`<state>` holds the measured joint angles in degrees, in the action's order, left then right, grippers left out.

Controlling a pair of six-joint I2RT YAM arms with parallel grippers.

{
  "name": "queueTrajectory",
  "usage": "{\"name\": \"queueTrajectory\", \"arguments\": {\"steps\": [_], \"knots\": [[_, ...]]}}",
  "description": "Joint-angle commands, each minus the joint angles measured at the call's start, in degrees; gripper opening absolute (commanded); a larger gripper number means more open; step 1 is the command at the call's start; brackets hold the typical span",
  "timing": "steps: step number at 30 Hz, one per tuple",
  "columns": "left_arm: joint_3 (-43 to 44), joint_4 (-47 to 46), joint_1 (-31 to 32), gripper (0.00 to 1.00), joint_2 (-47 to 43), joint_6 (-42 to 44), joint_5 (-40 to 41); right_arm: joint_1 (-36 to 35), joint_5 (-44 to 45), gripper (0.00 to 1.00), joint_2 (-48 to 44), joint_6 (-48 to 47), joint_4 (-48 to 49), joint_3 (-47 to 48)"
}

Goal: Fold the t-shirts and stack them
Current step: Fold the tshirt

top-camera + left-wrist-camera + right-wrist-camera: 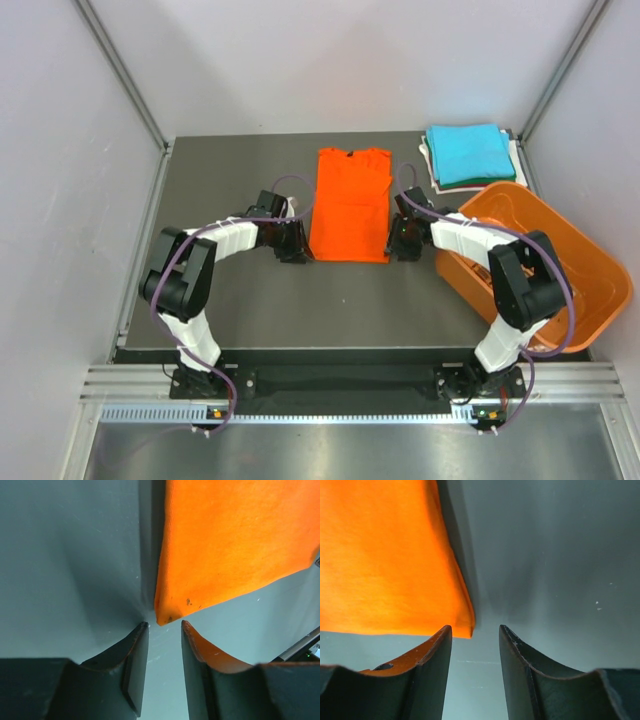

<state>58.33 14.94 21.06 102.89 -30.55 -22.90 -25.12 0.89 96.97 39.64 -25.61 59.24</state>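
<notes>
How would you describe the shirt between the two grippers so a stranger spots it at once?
On the dark table, look between the left gripper and right gripper. The orange t-shirt lies flat, a narrow strip, collar away from the arms. Unlike the turquoise shirt it tops no stack; unlike the orange basket it is cloth.

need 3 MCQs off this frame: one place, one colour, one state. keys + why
1. The turquoise t-shirt lies:
A) mid-table
B) atop the stack at the far right corner of the table
C) by the left arm's base

2. The spread t-shirt is:
A) white
B) turquoise
C) orange

3. The left tool and right tool are:
A) open
B) shut on cloth
C) out of view

Key:
1 B: the top view shows it on white and dark layers there.
2 C: it is plain orange in all views.
3 A: each wrist view shows the fingers apart, with a shirt corner just ahead, ungripped.
</notes>
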Motion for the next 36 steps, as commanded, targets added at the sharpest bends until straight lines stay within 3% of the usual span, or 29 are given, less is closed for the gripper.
{"name": "queueTrajectory", "arguments": {"steps": [1,5,8,10,11,15,16,26,36], "knots": [[0.3,0.2,-0.1,0.38,2.4,0.9,3.6,-0.9,-0.1,0.43,0.9,0.5,2.7,-1.1],[0.6,0.7,-0.2,0.33,2.8,1.1,3.6,-0.9,-0.7,0.42,2.0,0.0,3.5,-2.2],[1.0,1.1,-0.2,0.16,3.5,1.2,3.1,-0.9,-0.7,0.42,2.4,-0.6,4.3,-2.7],[1.1,1.3,-0.2,0.1,4.1,1.2,3.1,-0.9,-2.5,0.38,2.9,-1.1,5.2,-2.9],[1.0,1.3,-0.2,0.01,4.1,1.2,3.0,-0.9,-2.9,0.36,3.0,-1.7,5.6,-3.0],[0.5,1.7,-0.1,0.0,2.8,1.1,2.6,-1.1,-3.0,0.03,1.6,-2.6,3.9,-3.3],[0.2,1.8,-0.1,0.0,2.4,0.9,2.3,-1.0,-2.8,0.0,0.7,-2.8,3.5,-4.0],[-8.2,4.7,2.4,0.0,-6.7,-1.2,1.8,-4.2,-3.7,0.0,-9.2,-6.9,0.1,-9.4],[-19.4,6.1,9.8,0.0,-20.3,-8.1,6.2,-7.7,-1.2,0.0,-21.7,-2.5,-2.4,-20.7]]}}
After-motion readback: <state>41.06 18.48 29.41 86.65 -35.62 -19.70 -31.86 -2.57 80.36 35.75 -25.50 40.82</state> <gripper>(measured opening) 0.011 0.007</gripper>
